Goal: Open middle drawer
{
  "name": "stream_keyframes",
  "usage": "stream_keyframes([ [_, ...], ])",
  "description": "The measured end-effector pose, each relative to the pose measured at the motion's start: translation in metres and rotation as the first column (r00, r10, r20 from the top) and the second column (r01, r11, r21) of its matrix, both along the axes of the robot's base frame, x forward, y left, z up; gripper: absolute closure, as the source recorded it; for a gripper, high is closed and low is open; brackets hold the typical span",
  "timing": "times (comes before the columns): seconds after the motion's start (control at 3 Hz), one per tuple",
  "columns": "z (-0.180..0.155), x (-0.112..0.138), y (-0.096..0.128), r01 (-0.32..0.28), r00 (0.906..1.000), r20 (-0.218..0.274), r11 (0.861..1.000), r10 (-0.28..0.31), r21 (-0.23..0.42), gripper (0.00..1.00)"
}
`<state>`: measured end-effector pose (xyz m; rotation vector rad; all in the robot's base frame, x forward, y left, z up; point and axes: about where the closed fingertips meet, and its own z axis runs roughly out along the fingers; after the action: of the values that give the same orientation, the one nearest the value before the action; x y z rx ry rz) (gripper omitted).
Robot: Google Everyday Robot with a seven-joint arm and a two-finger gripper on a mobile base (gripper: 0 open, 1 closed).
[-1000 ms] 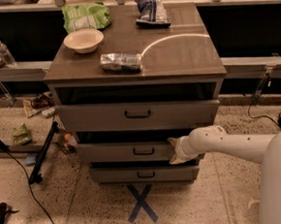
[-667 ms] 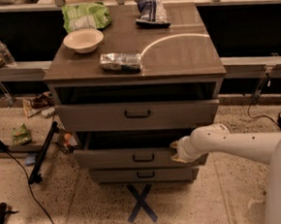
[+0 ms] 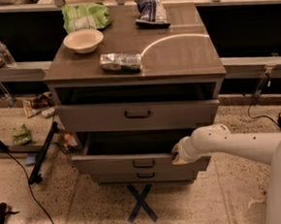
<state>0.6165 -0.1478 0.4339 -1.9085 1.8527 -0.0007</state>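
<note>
1. the grey flat-fronted middle drawer of the grey three-drawer bench stands pulled out toward the near side. it sticks out further than the top drawer above it and the bottom drawer below it.
2. the tool on the white arm is at the right end of the middle drawer's front, against its top edge. it lies to the right of the small dark bar handle. whether the tool is spread or pressed together cannot be told.
3. the middle drawer's inside is in deep shadow, so its contents cannot be made out.
4. the top drawer is open a little, and its inside is dark too.
5. on the bench top, a white round bowl sits at the far left with a green crinkled bag behind it. a dark blue bag lies at the far right, and a silver foil packet lies nearer, about mid-width.
</note>
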Motion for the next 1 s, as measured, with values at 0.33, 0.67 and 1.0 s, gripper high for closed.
stream_keyframes([
  [0.33, 0.012, -0.012, 0.003, -0.002, 0.9988, -0.049, 1.000, 0.002, -0.011, 0.77],
  [0.67, 0.012, -0.012, 0.003, -0.002, 0.9988, -0.049, 1.000, 0.002, -0.011, 0.54],
  [1.0, 0.023, -0.026, 0.009, -0.022, 0.9931, -0.116, 1.000, 0.021, -0.014, 0.31],
])
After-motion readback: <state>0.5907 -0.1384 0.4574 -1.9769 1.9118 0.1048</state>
